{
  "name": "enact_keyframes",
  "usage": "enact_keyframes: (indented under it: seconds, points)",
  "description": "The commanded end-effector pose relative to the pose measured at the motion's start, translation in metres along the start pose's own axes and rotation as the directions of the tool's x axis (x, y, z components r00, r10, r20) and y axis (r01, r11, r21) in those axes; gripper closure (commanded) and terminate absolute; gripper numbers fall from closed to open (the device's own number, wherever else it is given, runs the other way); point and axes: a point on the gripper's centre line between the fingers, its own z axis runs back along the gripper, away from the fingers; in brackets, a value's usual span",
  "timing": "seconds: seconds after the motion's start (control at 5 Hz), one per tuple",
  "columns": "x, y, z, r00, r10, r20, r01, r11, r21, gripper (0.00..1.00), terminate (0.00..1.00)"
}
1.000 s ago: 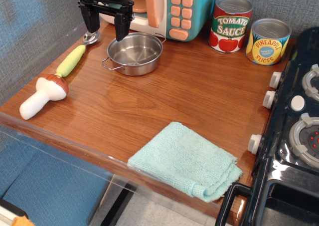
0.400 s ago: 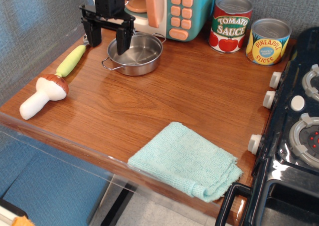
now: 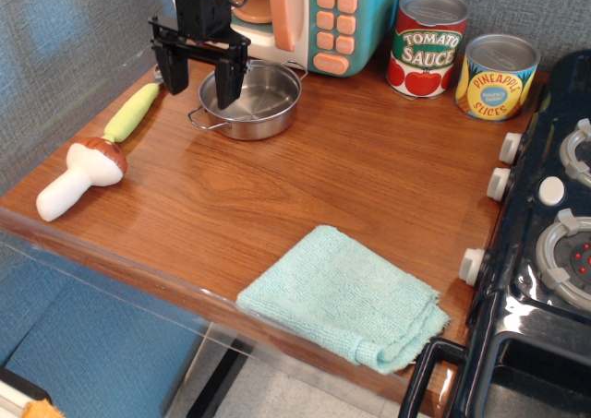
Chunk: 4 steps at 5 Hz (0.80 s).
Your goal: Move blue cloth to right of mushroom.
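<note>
Blue cloth [image 3: 342, 296] untouched at front edge. Gripper [image 3: 200, 75] dropped slightly by steel pot [image 3: 249, 98], jaws wide, empty; approach probably not started.

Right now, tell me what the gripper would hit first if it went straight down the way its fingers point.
Probably the steel pot: the open gripper points down, its right finger over the pot's left rim, its left finger toward the silver scoop. Depth is uncertain from one view.
</note>
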Motion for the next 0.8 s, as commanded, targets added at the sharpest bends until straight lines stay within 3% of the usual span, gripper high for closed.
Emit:
enact_keyframes:
  seconds: [0.0, 0.2, 0.4, 0.6]
  points:
    - [-0.001, -0.03, 0.075, 0.977, -0.104, 0.188, 0.091, 0.993, 0.075, 0.0, 0.0]
    - [-0.007, -0.063, 0.097, 0.949, -0.178, 0.259, 0.157, 0.982, 0.101, 0.0, 0.0]
    - [-0.022, -0.111, 0.096, 0.927, -0.261, 0.27, 0.255, 0.965, 0.06, 0.0, 0.0]
    - [-0.044, -0.155, 0.088, 0.915, -0.32, 0.244, 0.319, 0.947, 0.044, 0.0, 0.0]
